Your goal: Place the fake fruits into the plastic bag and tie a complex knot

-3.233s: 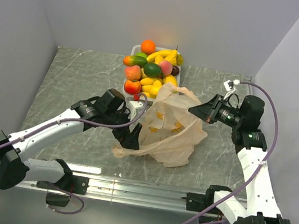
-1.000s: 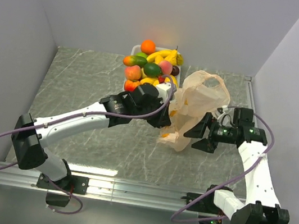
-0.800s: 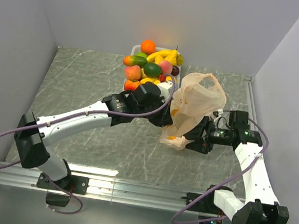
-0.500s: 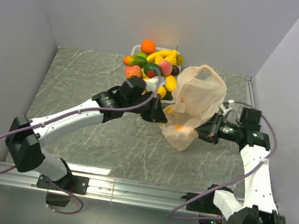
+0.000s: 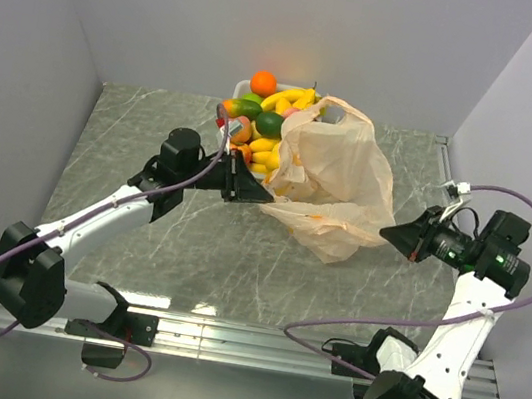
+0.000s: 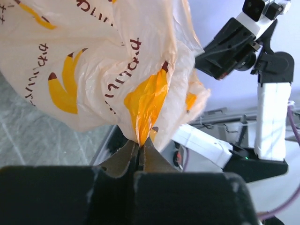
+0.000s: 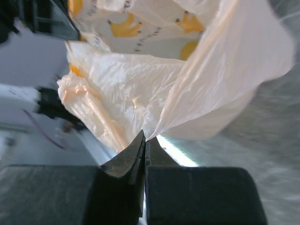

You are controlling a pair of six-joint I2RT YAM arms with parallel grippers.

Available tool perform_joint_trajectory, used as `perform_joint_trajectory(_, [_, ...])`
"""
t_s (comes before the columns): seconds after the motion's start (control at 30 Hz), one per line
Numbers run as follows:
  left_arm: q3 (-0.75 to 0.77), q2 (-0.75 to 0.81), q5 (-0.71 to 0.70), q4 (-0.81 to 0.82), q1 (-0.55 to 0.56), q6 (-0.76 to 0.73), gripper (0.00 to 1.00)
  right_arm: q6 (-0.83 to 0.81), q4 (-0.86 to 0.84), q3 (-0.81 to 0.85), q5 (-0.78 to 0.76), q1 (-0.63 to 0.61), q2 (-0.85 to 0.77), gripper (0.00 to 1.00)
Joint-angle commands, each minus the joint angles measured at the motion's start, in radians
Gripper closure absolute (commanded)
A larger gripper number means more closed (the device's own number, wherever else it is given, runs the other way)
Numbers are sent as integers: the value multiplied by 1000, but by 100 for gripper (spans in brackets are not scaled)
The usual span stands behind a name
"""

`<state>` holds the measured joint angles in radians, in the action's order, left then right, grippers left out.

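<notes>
**A:** What's in the tray?

**B:** White tray [image 5: 242,86] at the back of the desk [image 5: 144,140], heaped w/ fake fruits [image 5: 269,124]. Orange [image 5: 262,83] is on top at the rear, bananas [image 5: 294,96] are just beside it, a green one sits mid-pile, and red-yellow ones are on the left side.

**A:** And the plastic bag?

**B:** The plastic bag [image 5: 339,176] is just right of the tray. From the top view its upper part overlaps the tray's right side, and one handle loop shows up there. It's thin, crinkly, pale peach and translucent, w/ yellow banana prints and small dark lettering. Can't tell if any fruit's inside; the yellow patches look like the print.

**A:** Grippers?

**B:** Left gripper [image 5: 269,198] is clenched on a fold at the bag's left side, near the tray's front. The wrist view shows the jaws pressed together w/ a pinch of orange-printed plastic between them. Right gripper [image 5: 383,232] is likewise clamped on the bag's right edge, w/ a thin fold caught at its tip.

**A:** So the bag's between them?

**B:** Yes, spread between the two, w/ its lower part sagging toward the desk. Can't tell if it touches.
</notes>
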<state>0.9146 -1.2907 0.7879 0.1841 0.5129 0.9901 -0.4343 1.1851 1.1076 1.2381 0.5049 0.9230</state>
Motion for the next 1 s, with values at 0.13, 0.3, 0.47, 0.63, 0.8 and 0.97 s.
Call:
perform_joint_trajectory(0.13, [-5, -2, 169, 245, 13, 23, 100, -508, 258, 98, -95, 93, 0, 73])
perform_joint_trajectory(0.3, [86, -24, 151, 123, 148, -179, 100, -179, 72, 146, -81, 92, 27, 24])
perform_joint_trajectory(0.47, [81, -73, 166, 187, 165, -183, 100, 113, -126, 106, -117, 92, 76, 12])
perform_joint_trajectory(0.63, [79, -96, 168, 258, 170, -166, 100, 164, -228, 8, -316, 29, 102, 5])
perform_joint_trajectory(0.8, [64, -90, 160, 307, 171, -146, 100, 79, -135, -29, -391, -19, 152, 5])
perform_joint_trajectory(0.97, [59, -90, 163, 353, 171, -117, 100, 77, -127, -37, -368, -87, 244, 4])
